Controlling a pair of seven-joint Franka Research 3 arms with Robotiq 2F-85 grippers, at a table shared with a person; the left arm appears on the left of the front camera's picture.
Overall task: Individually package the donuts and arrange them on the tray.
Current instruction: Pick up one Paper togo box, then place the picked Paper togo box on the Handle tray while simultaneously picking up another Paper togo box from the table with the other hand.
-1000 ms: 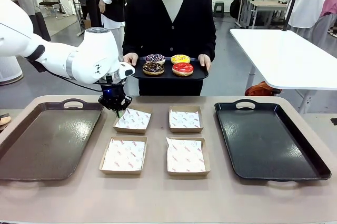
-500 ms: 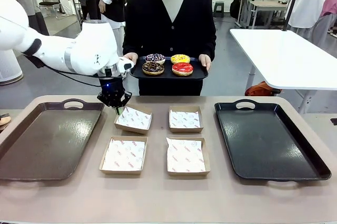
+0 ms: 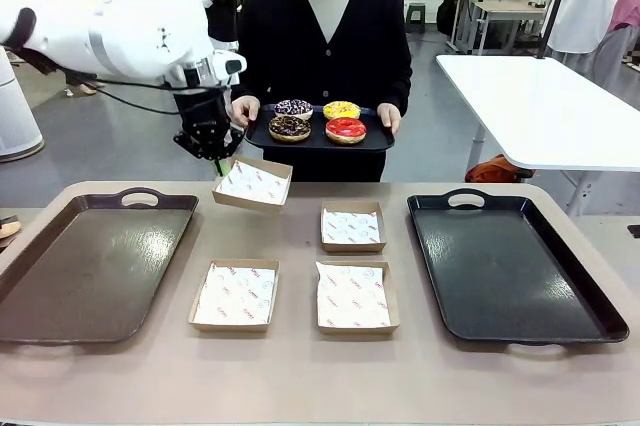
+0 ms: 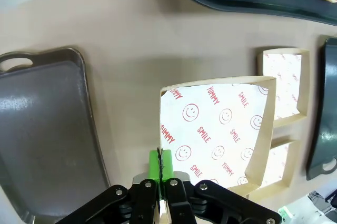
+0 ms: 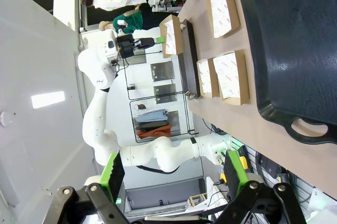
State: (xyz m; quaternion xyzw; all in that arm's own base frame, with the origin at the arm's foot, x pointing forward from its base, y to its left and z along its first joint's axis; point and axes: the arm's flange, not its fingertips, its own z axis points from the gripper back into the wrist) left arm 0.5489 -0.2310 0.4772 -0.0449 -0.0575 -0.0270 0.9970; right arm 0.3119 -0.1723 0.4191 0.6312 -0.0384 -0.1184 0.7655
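I am pinching edge of paper box [image 3: 252,184] with left pincer [image 3: 213,158]; box hanging tilted just under it, off table [image 3: 300,366]. Donuts [image 3: 290,128] sitting on person's small tray [image 3: 320,145], just past pincer, to its right. Right pincer [image 5: 174,170] gaping wide, empty.

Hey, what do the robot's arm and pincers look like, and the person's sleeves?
The left arm is glossy white with rounded joints, a grey band and a thin black cable trailing beneath. The left pincer is black with green pads; so is the right pincer. The person's sleeves are black.
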